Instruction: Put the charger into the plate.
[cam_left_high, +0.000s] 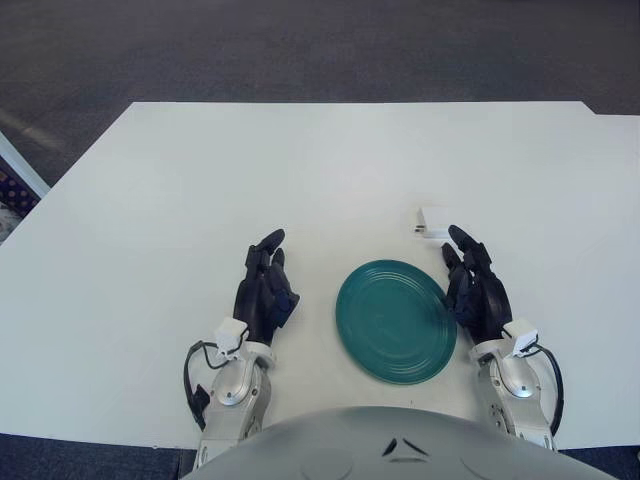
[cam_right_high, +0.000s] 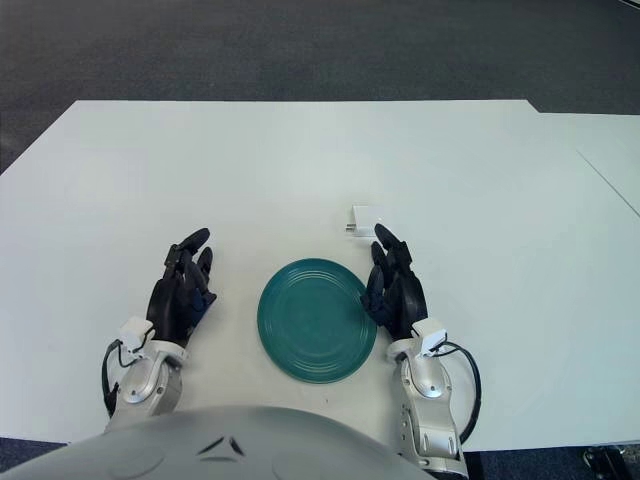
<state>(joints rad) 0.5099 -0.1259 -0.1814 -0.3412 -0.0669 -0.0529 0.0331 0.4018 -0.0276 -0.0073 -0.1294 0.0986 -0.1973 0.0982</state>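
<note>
A small white charger (cam_left_high: 433, 222) lies on the white table, just beyond the fingertips of my right hand (cam_left_high: 474, 284). A round teal plate (cam_left_high: 396, 320) sits near the table's front edge, between my two hands, with nothing on it. My right hand shows at the plate's right rim, fingers relaxed and holding nothing. At the plate's left side is my left hand (cam_left_high: 266, 285), also with fingers loose and holding nothing.
The white table (cam_left_high: 300, 180) stretches far ahead and to both sides. Dark carpet lies beyond its far edge. A second white surface (cam_right_high: 615, 150) shows at the far right.
</note>
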